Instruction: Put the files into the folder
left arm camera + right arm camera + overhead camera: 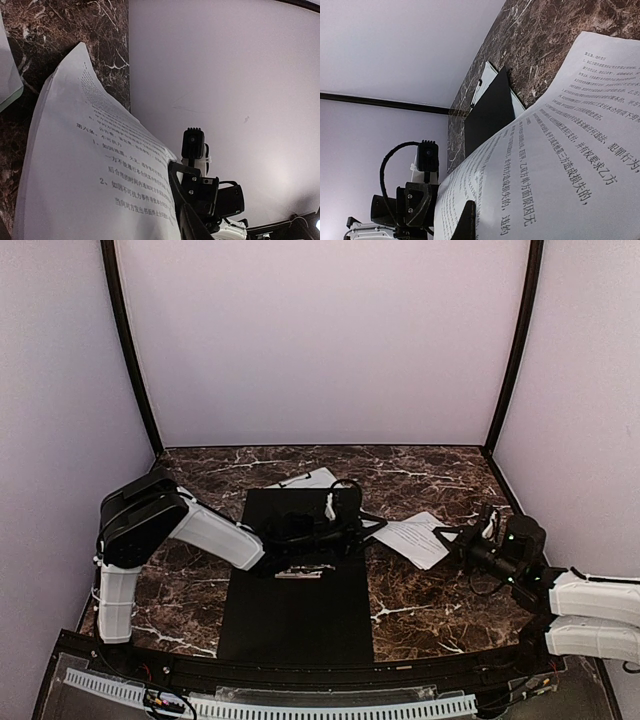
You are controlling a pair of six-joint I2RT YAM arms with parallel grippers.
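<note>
The folder [295,600] lies open in the middle of the table, black inside up, with a small white label [300,572]. A thin stack of white printed sheets [415,538] hangs bowed just above the table, right of the folder. My left gripper [355,523] is closing on the stack's left edge and my right gripper [462,540] is shut on its right edge. The left wrist view shows the stack [90,175] running into my left gripper [185,222]. The right wrist view shows the stack [560,150] running into my right gripper [470,220]. No other loose sheet shows.
A pale clipboard [305,480] with a clip pokes out behind the folder's far edge; it also shows in the right wrist view [484,82] and the left wrist view [7,75]. Walls enclose the marble table [440,590] on three sides.
</note>
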